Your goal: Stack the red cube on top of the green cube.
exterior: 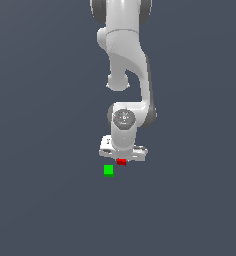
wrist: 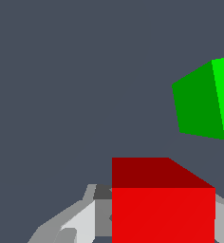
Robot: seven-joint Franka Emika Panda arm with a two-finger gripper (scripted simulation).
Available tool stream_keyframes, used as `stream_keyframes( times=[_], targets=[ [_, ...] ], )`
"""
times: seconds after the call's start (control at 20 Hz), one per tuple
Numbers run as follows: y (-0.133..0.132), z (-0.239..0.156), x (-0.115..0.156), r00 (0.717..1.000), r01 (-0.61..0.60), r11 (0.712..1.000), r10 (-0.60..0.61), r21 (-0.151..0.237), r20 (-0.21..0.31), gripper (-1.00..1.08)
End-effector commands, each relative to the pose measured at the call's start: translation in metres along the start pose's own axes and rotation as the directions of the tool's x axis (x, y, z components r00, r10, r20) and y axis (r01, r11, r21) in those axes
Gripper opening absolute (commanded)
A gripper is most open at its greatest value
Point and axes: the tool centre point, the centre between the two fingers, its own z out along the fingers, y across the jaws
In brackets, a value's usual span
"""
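The tiny red cube point(exterior: 121, 161) peeks out just beneath the white hand. My gripper point(exterior: 122, 159) is shut on it. In the wrist view the red cube point(wrist: 163, 211) fills the space between the grey fingers point(wrist: 80, 223), which press against both of its sides, so the gripper point(wrist: 156, 228) holds it. The green cube point(exterior: 108, 170) rests on the floor a short way toward the exterior view's left of the red one and slightly lower in that picture, apart from it. The wrist view shows the green cube point(wrist: 201, 102) off to one side of the held cube, untouched.
The flat dark grey floor point(exterior: 190, 210) surrounds both cubes. The white arm point(exterior: 130, 75) rises above the hand. No other objects show.
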Motion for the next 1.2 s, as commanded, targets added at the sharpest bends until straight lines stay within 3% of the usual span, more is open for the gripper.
stream_keyframes(
  times=[0.0, 0.6, 1.15],
  targets=[
    [0.000, -0.012, 0.000, 1.000, 0.000, 1.000, 0.000, 0.000, -0.002, -1.00],
    [0.000, -0.082, 0.000, 1.000, 0.000, 1.000, 0.000, 0.000, -0.002, -1.00],
    [0.006, -0.079, 0.007, 1.000, 0.000, 1.000, 0.000, 0.001, -0.003, -1.00]
  ],
)
